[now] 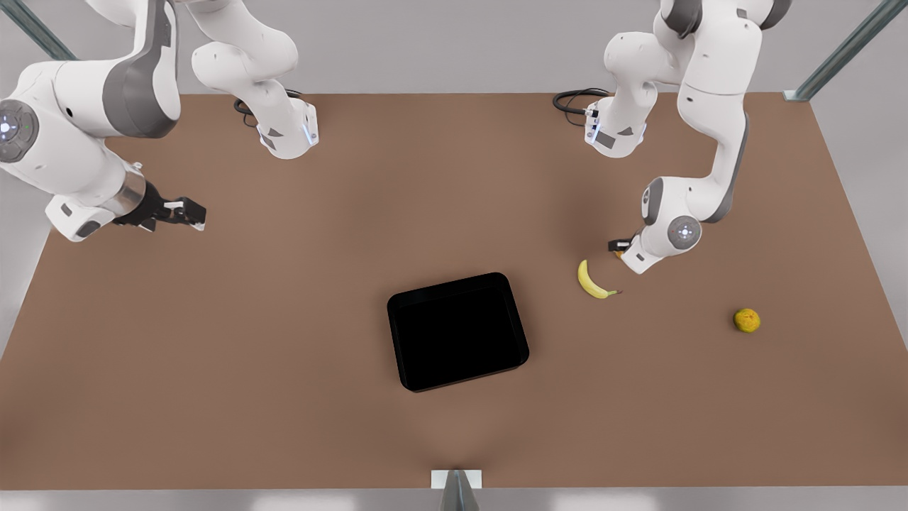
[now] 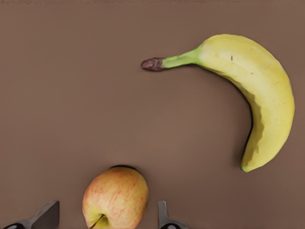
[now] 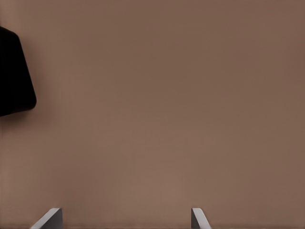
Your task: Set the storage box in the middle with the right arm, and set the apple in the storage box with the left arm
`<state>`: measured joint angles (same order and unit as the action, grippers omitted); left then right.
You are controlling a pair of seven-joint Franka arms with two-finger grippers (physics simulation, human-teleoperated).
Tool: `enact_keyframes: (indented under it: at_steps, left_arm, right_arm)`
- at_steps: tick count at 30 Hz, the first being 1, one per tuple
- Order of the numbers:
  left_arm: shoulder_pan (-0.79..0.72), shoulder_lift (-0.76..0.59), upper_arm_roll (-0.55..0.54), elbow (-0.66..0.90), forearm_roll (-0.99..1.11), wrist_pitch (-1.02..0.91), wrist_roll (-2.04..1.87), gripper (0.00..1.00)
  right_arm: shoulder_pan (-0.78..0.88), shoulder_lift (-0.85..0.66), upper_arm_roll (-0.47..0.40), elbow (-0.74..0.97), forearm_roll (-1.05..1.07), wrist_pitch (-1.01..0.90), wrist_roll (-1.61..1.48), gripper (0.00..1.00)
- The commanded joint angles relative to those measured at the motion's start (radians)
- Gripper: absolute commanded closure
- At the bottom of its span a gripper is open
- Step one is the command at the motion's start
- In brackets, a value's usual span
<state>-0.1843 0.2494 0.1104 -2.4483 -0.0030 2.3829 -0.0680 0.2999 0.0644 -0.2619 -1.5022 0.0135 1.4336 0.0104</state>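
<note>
**Left gripper down at the apple; storage box empty at centre of counter**

The storage box (image 1: 457,331) sits near the middle of the brown counter (image 1: 284,397), slightly skewed to the counter edges, its interior black and holding nothing. One corner of it also appears in the right wrist view (image 3: 14,71).

The left arm (image 1: 709,177) stands on the front view's right, bent low to the counter. Its gripper (image 1: 618,246) is down just beside the upper end of the banana (image 1: 594,280). In the left wrist view the apple (image 2: 115,197) lies between the two fingers (image 2: 164,217), which stand apart on either side of it. Neither finger touches the skin. The apple rests on the counter, stem end toward the camera.

The banana (image 2: 257,95) lies near the apple but apart from it, its stem pointing away from the box. It is the closest object to the gripper after the apple. An orange (image 1: 746,320) lies well apart, further toward the front view's right.

The right arm (image 1: 71,142) is on the front view's left, raised above bare counter. Its gripper (image 1: 186,211) is well apart from the box, with the fingers (image 3: 198,218) spread and nothing between them.
</note>
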Motion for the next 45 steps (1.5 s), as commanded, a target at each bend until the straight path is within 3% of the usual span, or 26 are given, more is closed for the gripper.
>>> enact_keyframes:
  at_steps: [1, 17, 21, 31, 34, 36, 39, 42, 45]
  left_arm:
    - [0.000, 0.010, 0.000, 0.000, 0.003, 0.039, 0.001, 0.00]
    - [-0.001, 0.047, 0.000, -0.012, 0.001, 0.030, 0.001, 0.04]
    - [-0.001, 0.047, 0.000, -0.012, 0.001, 0.033, 0.001, 0.37]
    - [-0.001, -0.027, 0.000, 0.031, -0.029, -0.030, -0.007, 0.42]
    - [-0.069, -0.061, -0.009, 0.250, -0.077, -0.260, -0.153, 0.42]
    - [-0.135, -0.029, -0.009, 0.380, -0.078, -0.314, -0.236, 0.42]
    - [-0.244, 0.201, -0.018, 0.824, -0.078, -0.528, -0.435, 0.42]
    - [-0.346, 0.402, -0.021, 1.115, -0.109, -0.530, -0.593, 0.43]
    - [-0.412, 0.554, -0.034, 1.285, -0.110, -0.499, -0.670, 0.43]
  right_arm:
    - [-0.031, 0.000, -0.002, 0.000, 0.000, -0.012, -0.023, 0.00]
    - [-0.030, 0.012, -0.002, -0.004, 0.003, -0.013, -0.021, 0.00]
    - [-0.030, 0.012, -0.002, -0.004, 0.003, -0.013, -0.023, 0.00]
    - [-0.030, 0.015, -0.002, -0.006, 0.003, -0.013, -0.023, 0.00]
    - [-0.030, 0.017, -0.002, -0.006, 0.003, -0.013, -0.023, 0.00]
    - [-0.030, 0.017, -0.002, -0.006, 0.005, -0.013, -0.023, 0.00]
    - [-0.030, 0.017, -0.002, -0.007, 0.005, -0.013, -0.023, 0.00]
    - [-0.031, 0.018, -0.003, -0.006, 0.003, -0.012, -0.023, 0.00]
    - [-0.033, 0.018, -0.005, -0.004, 0.002, -0.012, -0.024, 0.00]
